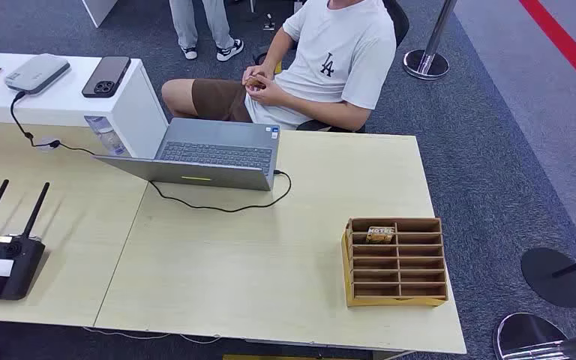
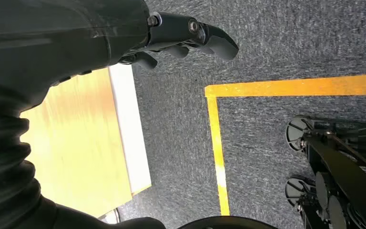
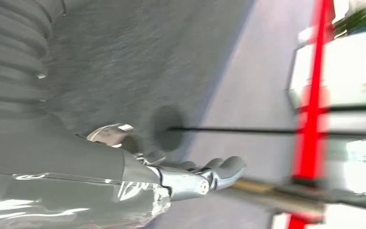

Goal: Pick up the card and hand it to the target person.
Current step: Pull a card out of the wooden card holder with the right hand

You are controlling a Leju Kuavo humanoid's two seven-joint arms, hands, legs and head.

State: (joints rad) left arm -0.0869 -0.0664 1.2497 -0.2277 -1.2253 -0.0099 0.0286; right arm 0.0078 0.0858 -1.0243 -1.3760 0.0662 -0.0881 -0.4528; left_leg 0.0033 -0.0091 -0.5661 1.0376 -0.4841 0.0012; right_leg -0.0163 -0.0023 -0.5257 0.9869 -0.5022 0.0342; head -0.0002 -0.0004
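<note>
Brown and printed, the card (image 1: 379,235) is seen standing in the top row of the rack (image 1: 396,262), first slot from its left. The rack is set on the tabletop (image 1: 270,255); beyond it a laptop (image 1: 208,154) lies open before a seated person (image 1: 322,64). The left hand (image 2: 181,36) and right hand (image 3: 195,174) are held over carpet, fingers (image 2: 219,43) apart, nothing gripped.

A pale wooden table (image 1: 285,270) is carrying a tan cardboard slotted organizer (image 1: 396,262) at four o'clock, with a brown-and-gold printed card (image 1: 380,234) sitting in its top row. A silver-grey laptop (image 1: 210,154) with a black cable (image 1: 217,204) is lying at ten o'clock. A seated person is wearing a white T-shirt with dark lettering (image 1: 343,52) and brown shorts (image 1: 221,98). Speckled grey carpet (image 2: 181,143) is showing a yellow taped line (image 2: 267,88).
</note>
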